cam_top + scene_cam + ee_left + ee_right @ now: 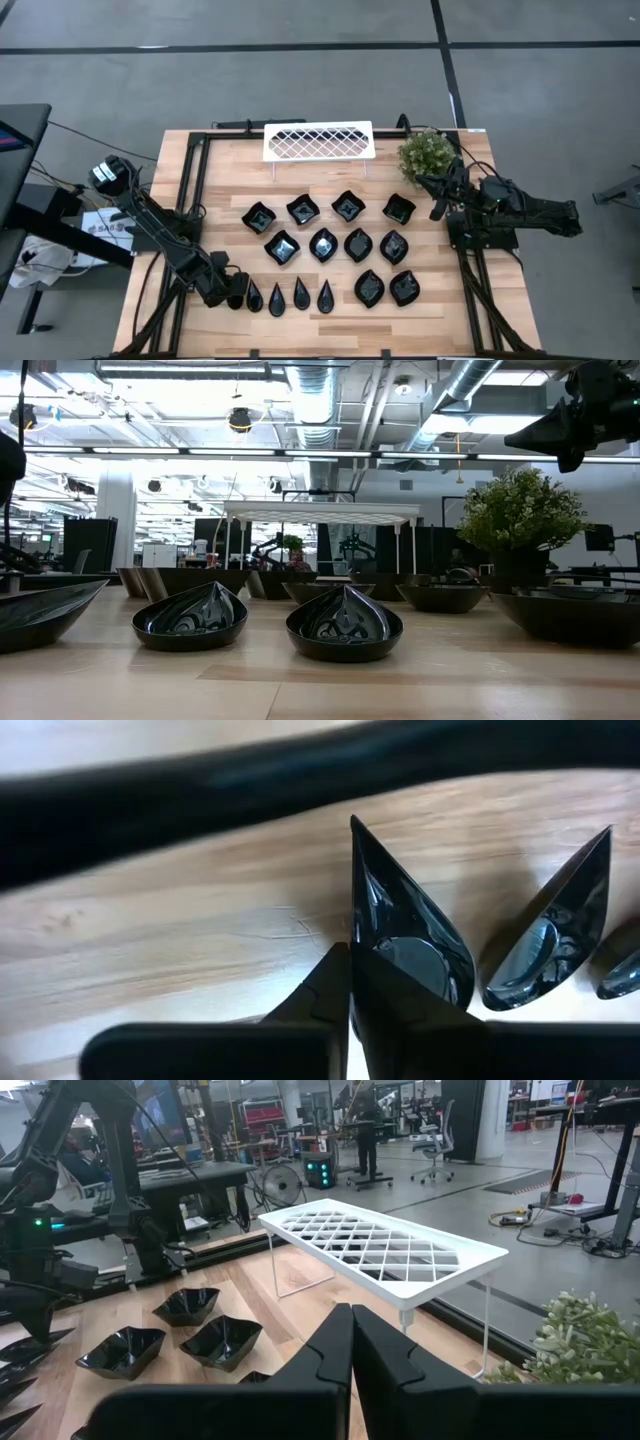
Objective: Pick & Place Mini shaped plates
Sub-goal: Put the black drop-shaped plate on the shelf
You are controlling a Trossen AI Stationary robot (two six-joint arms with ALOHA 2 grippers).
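Wooden table (220, 180) carrying black mini shaped plates (322, 243) in 3 rows, left gripper (236, 297) closing, seemingly pinching the leftmost teardrop plate (400, 935), right gripper (437, 207) idling shut beside the plant (424, 152).

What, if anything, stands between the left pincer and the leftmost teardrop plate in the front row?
Nothing visible does. The left pincer is already at the leftmost teardrop plate and looks closed on its rim. The neighbouring teardrop plate lies beside it, apart and out of the way.
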